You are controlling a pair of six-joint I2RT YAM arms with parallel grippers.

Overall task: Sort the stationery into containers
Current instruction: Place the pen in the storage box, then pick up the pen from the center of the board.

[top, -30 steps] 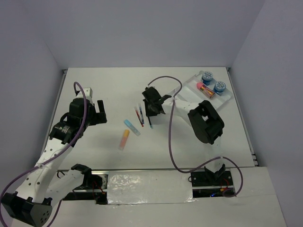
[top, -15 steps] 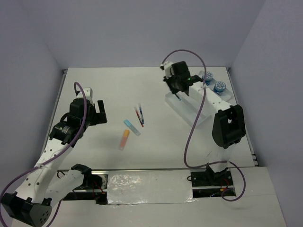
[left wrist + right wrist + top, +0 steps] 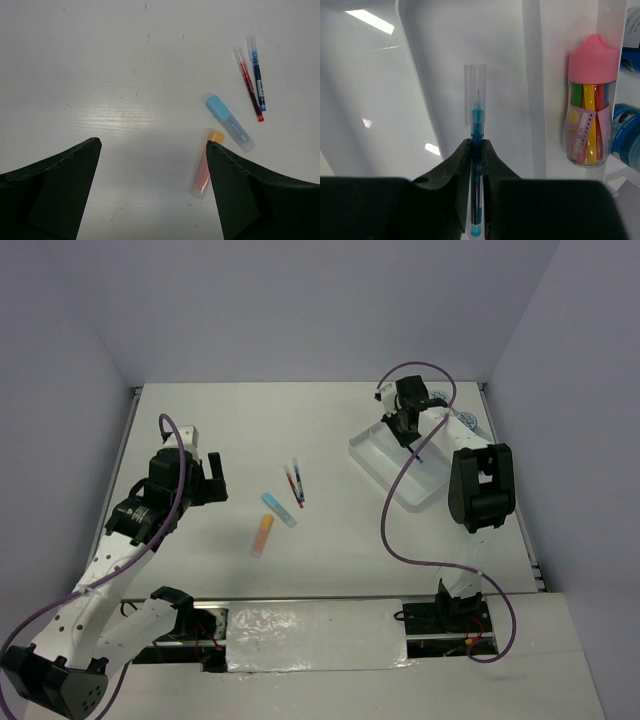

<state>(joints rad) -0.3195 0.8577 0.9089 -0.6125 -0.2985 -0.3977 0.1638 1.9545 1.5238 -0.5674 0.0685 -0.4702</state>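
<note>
My right gripper (image 3: 477,146) is shut on a thin blue pen (image 3: 477,117) and holds it over a long compartment of the white tray (image 3: 532,75); in the top view it (image 3: 408,425) is above the tray's (image 3: 385,468) far end. A pink-orange tube (image 3: 590,115) lies in the neighbouring compartment, with a blue jar (image 3: 626,145) beside it. A red pen (image 3: 247,85), a blue pen (image 3: 257,75), a light-blue bar (image 3: 230,123) and an orange bar (image 3: 204,167) lie on the table. My left gripper (image 3: 152,145) is open and empty, just left of them.
The loose pens (image 3: 293,483) and bars (image 3: 272,520) lie mid-table between the arms. The right arm's links (image 3: 478,485) stand over the tray's near right side. Walls enclose the table at the back and sides.
My right gripper lifted a blue pen from the group mid-table and carried it right and back to above the tray. Two pens stay on the table. The left arm has not moved.
</note>
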